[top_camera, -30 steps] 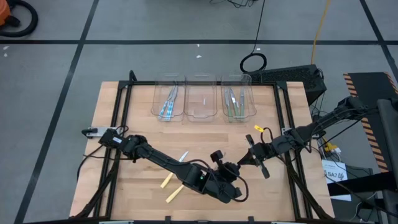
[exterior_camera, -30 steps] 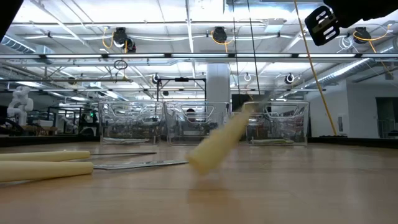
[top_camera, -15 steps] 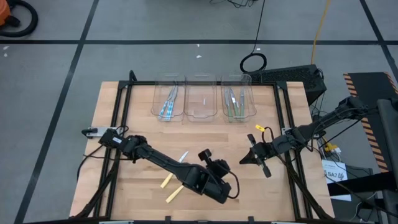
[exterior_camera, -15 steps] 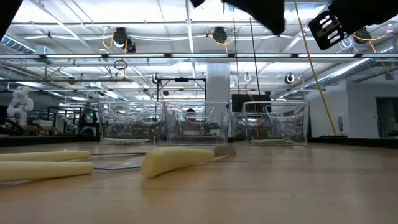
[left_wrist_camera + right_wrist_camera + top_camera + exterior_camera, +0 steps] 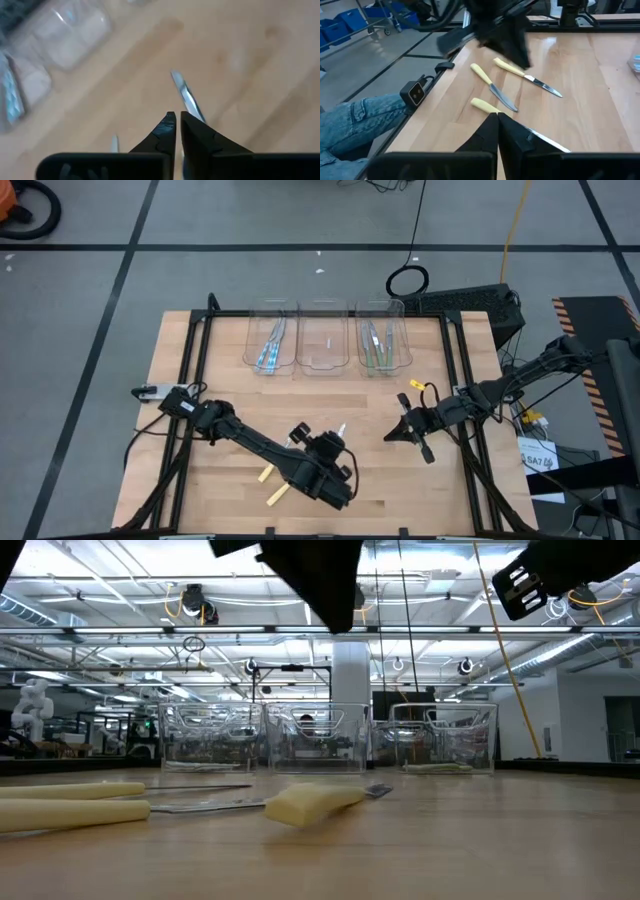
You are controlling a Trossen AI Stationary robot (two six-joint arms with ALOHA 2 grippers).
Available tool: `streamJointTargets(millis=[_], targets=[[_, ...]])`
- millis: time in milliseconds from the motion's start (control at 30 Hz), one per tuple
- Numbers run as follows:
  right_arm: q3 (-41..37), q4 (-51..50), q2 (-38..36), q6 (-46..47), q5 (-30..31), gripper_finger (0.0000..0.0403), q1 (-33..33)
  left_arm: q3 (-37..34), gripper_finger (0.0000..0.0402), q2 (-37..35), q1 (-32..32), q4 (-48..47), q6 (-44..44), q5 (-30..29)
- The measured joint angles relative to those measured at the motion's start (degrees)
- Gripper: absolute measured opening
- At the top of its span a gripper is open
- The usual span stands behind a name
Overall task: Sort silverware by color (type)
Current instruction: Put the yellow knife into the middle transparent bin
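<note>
While the left gripper (image 5: pixel 330 448) hangs above the near-middle of the table (image 5: pixel 220 350), we see its fingers (image 5: pixel 167 131) drawn almost together with only a thin slit between them, holding nothing. Just under and beyond its tips lies one pale yellow knife (image 5: pixel 338 432) flat on the wood, its blade pointing toward the bins; in the low view the same knife (image 5: pixel 305 805) rests on the boards with its handle toward us. To the left of it, two more yellow-handled knives (image 5: pixel 275 483) lie close together near the table's front edge. The right gripper (image 5: pixel 392 437) waits off to the right, above the wood, its fingers (image 5: pixel 492 131) pressed closed and empty. Farther back we find three clear bins (image 5: pixel 324 340) in a row: the left one holds blue-handled pieces (image 5: pixel 270 348), the right one green-handled pieces (image 5: pixel 378 346). In the right wrist view, a person's denim-clad leg (image 5: pixel 355 120) shows beside the table.
</note>
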Motion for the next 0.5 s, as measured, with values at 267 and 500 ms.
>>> streamJointTargets(millis=[267,500], targets=[[0.0,-2.7,0.0,0.0,0.0,0.0002,-2.3,-4.6,0.0116,0.2,-1.8,10.1,1.3,5.3],[0.0,-4.7,0.6,-3.4,0.1,0.0002,-3.8,-8.4,0.016,0.1,-1.9,12.7,1.9,7.1]])
